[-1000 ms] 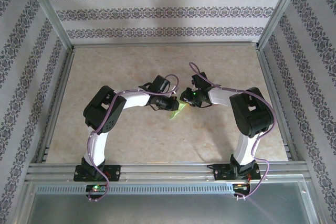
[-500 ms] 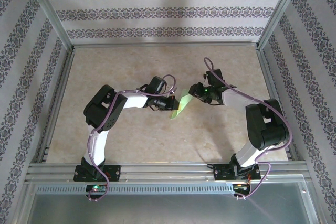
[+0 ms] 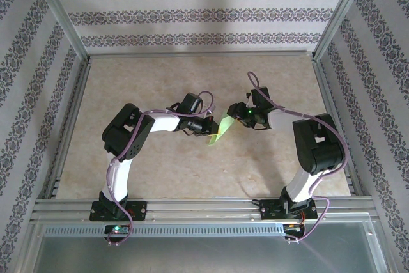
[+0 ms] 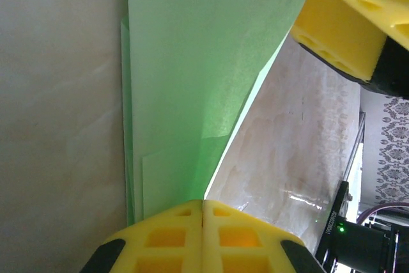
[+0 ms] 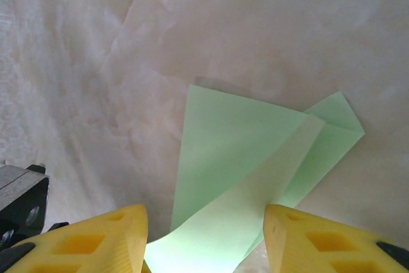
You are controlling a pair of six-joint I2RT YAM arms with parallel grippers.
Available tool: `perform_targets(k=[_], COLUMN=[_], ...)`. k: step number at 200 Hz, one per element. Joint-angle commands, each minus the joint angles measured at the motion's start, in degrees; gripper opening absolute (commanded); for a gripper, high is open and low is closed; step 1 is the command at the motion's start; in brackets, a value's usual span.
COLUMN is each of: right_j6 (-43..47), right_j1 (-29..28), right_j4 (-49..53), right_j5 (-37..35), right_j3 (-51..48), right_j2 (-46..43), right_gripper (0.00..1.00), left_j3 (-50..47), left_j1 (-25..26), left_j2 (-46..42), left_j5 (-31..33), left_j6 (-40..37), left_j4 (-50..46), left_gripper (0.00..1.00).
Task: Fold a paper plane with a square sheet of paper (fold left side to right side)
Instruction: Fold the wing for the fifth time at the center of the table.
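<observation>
Our left claw (image 4: pixel 203 210) is clamped on the paper plane (image 4: pixel 192 75); our right claw (image 5: pixel 204 218) stands apart around its edge.

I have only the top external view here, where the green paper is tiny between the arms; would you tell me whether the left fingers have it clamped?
Observer: Yes. The left wrist view shows the left fingers shut flat together on an edge of the green paper.
Operator: Thank you. And the right side?
Observer: The right fingers stand apart, with the paper's near edge between them, not pinched.
Operator: Is the paper a single flat layer?
Observer: No. The right wrist view shows overlapping folded layers, the front one bowed.
</observation>
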State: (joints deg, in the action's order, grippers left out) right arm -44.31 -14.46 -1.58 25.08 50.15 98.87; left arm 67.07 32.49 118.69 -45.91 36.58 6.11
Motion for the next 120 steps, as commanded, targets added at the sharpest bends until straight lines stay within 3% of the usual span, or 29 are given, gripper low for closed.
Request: perform_targets(k=[1, 31, 120], right_j6=[-1.7, -2.2, -1.8], right_j1=[0.1, 0.1, 0.0], right_j4=[-0.6, -0.3, -1.2], right_j5=[-1.4, -3.7, -2.0], right_j3=[0.2, -1.5, 1.3], right_j2=[0.2, -1.3, 2.3], right_gripper=[0.52, 0.54, 0.54], left_j3=[1.8, 2.2, 2.7], left_j1=[-0.5, -0.5, -0.5], left_j2=[1.4, 1.6, 2.2], left_j5=[-0.8, -0.7, -0.8], left_j6=[1.3, 1.7, 1.7], left_j4=[2.3, 2.3, 1.8], left_gripper=[0.05, 0.05, 0.04])
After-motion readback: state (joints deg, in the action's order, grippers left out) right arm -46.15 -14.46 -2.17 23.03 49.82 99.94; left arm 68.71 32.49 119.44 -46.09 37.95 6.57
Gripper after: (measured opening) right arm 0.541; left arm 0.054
